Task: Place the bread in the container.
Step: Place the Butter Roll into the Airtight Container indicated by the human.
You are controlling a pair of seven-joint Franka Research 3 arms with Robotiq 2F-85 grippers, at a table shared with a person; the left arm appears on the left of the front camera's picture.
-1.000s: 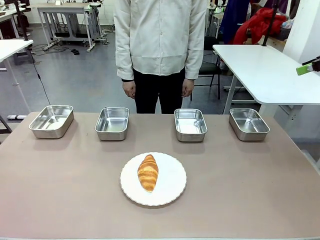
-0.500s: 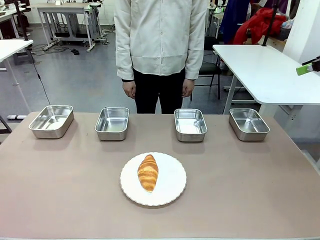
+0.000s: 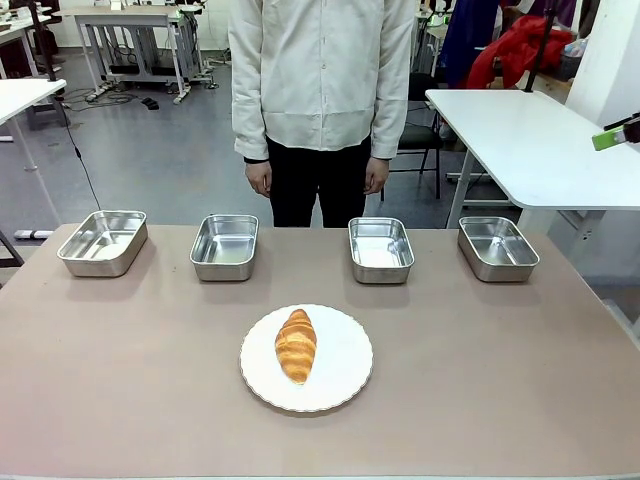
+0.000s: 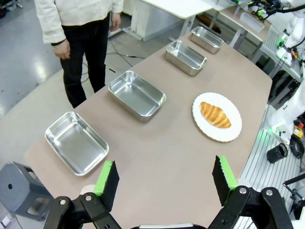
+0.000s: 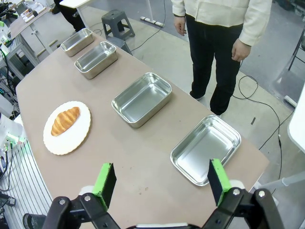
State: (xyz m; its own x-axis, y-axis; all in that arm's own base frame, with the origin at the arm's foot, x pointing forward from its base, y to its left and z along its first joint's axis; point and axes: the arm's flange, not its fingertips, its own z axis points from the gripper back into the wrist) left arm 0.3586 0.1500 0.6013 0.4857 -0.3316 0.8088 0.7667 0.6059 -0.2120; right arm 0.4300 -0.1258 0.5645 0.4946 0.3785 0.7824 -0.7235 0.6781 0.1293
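Observation:
The bread (image 3: 296, 345), a golden-brown croissant, lies on a round white plate (image 3: 345, 385) at the table's near middle. Behind it, several alike steel containers stand empty in a row, among them one at the far left (image 3: 103, 242) and one at the far right (image 3: 498, 248). My left gripper (image 4: 165, 179) hovers high and open over the table's left end, above a container (image 4: 76, 143), with the bread (image 4: 215, 115) farther off. My right gripper (image 5: 162, 183) hangs open over the right end, near another container (image 5: 206, 149), well apart from the bread (image 5: 65, 120). Neither holds anything.
A person (image 3: 322, 90) stands at the far side of the table with both hands down. White tables stand behind on the right (image 3: 530, 140) and the left. The brown tabletop (image 3: 120, 380) lies bare around the plate.

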